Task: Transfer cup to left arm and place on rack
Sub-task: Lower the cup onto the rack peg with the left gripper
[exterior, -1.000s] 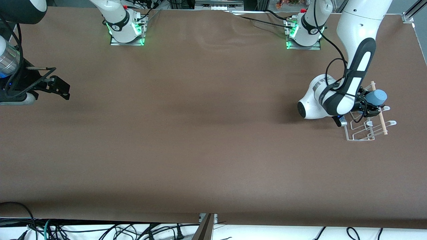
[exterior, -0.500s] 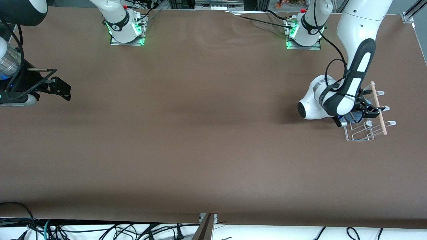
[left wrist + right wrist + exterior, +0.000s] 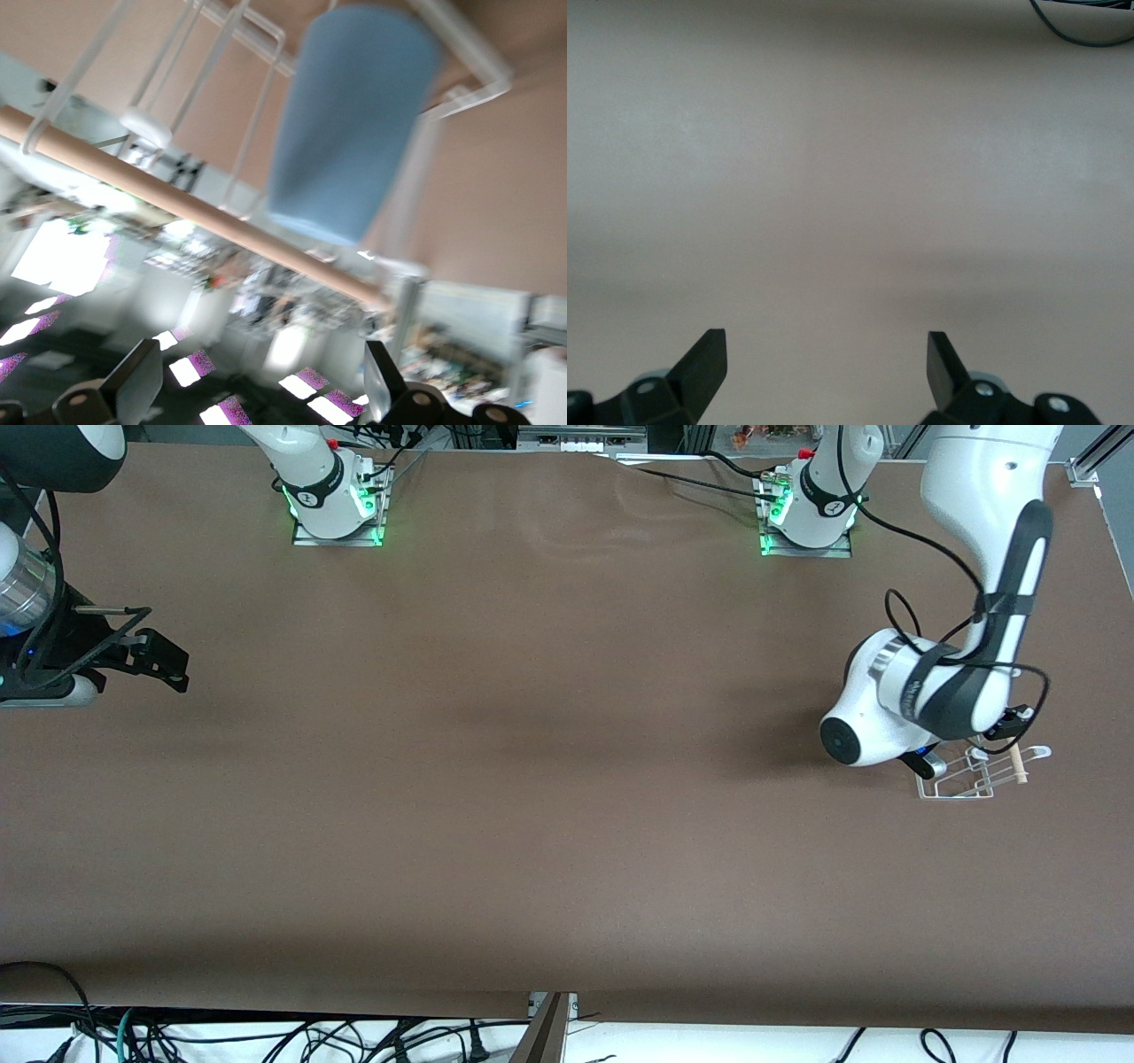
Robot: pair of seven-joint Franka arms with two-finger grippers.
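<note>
The right arm waits at its end of the brown counter [image 3: 496, 797], its tool [image 3: 824, 354] spread wide over bare surface and holding nothing. At the left arm's end, the left tool [image 3: 257, 390] has just let go: a second ago it was clenched on the small light-blue plastic tumbler cup [image 3: 350, 124]; now its fingers stand apart and clear of it. The cup sits in the small white wire rack with the wooden dowel [image 3: 970, 775], among the upright loops. The placement looks done; only a clean retreat seems left.
</note>
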